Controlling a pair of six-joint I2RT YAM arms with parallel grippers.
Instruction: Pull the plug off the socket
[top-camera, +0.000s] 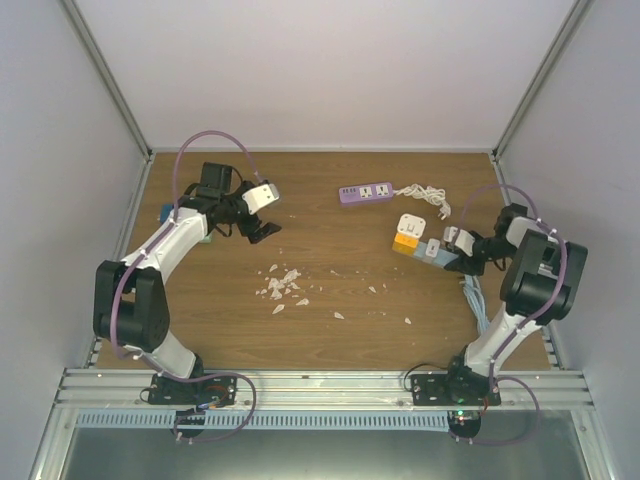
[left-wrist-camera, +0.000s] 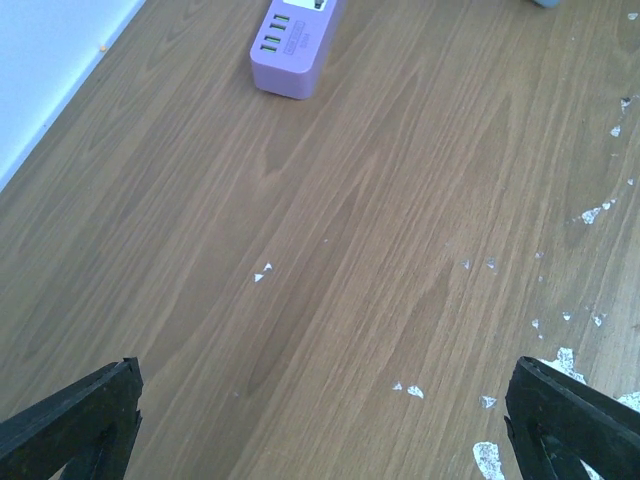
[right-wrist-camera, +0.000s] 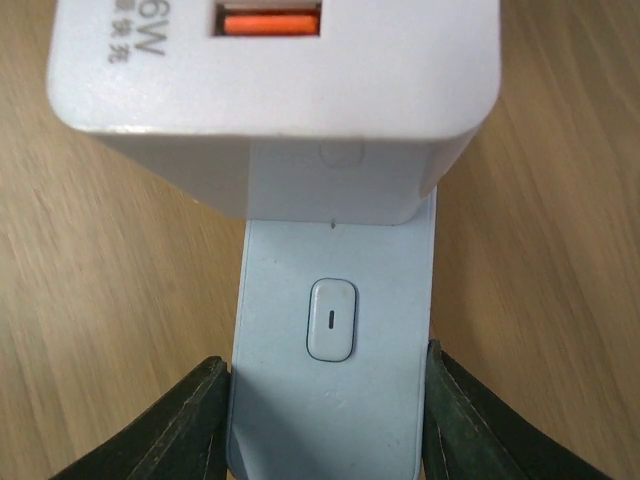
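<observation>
A light-blue power strip (right-wrist-camera: 332, 400) lies on the wooden table at the right, and it also shows in the top view (top-camera: 446, 258). A white charger plug (right-wrist-camera: 280, 80) with an orange USB port sits plugged into it; it is also in the top view (top-camera: 433, 248). My right gripper (right-wrist-camera: 328, 400) has a finger pressed on each long side of the strip, just behind its switch (right-wrist-camera: 331, 319); in the top view it is at the strip's right end (top-camera: 462, 246). My left gripper (top-camera: 262, 228) hovers open and empty over bare wood at the left (left-wrist-camera: 320, 430).
A purple power strip (top-camera: 365, 192) with a coiled white cable (top-camera: 428, 196) lies at the back and shows in the left wrist view (left-wrist-camera: 290, 45). An orange block with a white adapter (top-camera: 407, 232) sits on the left end of the blue strip. White flakes (top-camera: 283, 285) litter the middle. A small blue object (top-camera: 165, 212) lies by the left wall.
</observation>
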